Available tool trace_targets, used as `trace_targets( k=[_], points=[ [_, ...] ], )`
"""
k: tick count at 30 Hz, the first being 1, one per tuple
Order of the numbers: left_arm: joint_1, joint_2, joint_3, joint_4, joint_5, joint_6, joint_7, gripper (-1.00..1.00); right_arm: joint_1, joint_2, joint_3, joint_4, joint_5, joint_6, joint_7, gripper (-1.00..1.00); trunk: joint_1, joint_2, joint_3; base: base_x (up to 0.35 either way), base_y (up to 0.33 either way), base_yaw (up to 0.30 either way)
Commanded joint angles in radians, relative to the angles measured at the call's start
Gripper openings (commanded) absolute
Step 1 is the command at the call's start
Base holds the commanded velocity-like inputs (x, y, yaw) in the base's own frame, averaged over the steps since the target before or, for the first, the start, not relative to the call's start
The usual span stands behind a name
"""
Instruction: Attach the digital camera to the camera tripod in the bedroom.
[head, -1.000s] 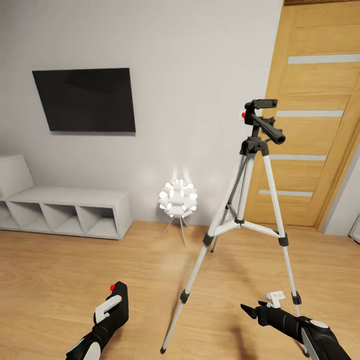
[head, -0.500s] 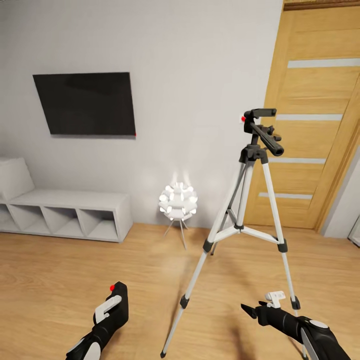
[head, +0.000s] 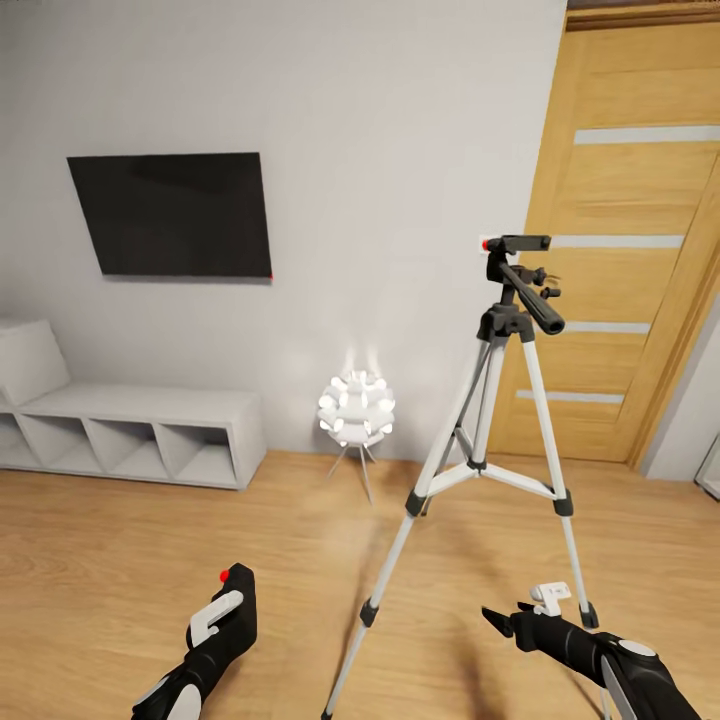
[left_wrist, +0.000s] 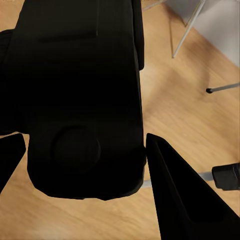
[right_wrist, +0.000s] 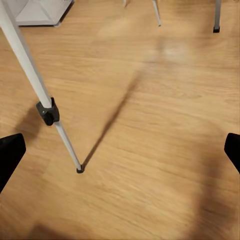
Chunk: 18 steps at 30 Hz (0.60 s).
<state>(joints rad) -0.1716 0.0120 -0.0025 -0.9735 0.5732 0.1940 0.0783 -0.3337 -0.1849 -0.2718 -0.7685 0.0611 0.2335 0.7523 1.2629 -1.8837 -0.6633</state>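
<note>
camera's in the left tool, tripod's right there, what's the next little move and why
Probably raise the left tool with the camera toward the tripod head. The camera is held in the air, well above the floor, while the tripod's mounting plate stands bare far above and to the right of it.

Grey wall (head: 400, 150), wood floor (head: 120, 560), white shelves (head: 130, 425), door (head: 630, 250).

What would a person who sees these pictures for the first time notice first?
The tall camera tripod stands on the wood floor before the wooden door, its black head bare. Low in the head view, the left gripper holds the black digital camera with its red spot, and the right gripper is open and empty. A glowing white lamp stands against the wall beneath and beside a dark wall screen.
</note>
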Motion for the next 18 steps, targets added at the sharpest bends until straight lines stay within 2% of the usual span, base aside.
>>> trace_targets(
  k=[1,12,15,18],
  points=[
    [0.000,0.000,-0.001,-0.002,0.007,0.005,0.004,-1.00,-0.001,0.001,-0.004,-0.002,0.006,0.006,0.007,1.00,-0.004,0.007,0.002,0.000,0.000,0.000],
    [0.000,0.000,0.000,-0.001,0.006,0.005,0.006,-1.00,-0.001,0.001,-0.004,0.000,0.006,0.006,-0.016,1.00,-0.046,0.084,0.037,0.000,0.000,0.000],
    [0.000,0.000,0.000,0.003,0.009,0.006,0.007,-1.00,-0.001,0.002,-0.004,0.005,0.005,0.006,-0.037,1.00,-0.058,0.105,0.046,0.000,0.000,0.000],
    [0.000,0.001,0.000,0.026,0.011,0.007,0.008,-1.00,-0.001,0.003,-0.004,0.037,0.005,0.004,-0.086,1.00,-0.069,0.126,0.055,0.000,0.000,0.000]
  ],
)
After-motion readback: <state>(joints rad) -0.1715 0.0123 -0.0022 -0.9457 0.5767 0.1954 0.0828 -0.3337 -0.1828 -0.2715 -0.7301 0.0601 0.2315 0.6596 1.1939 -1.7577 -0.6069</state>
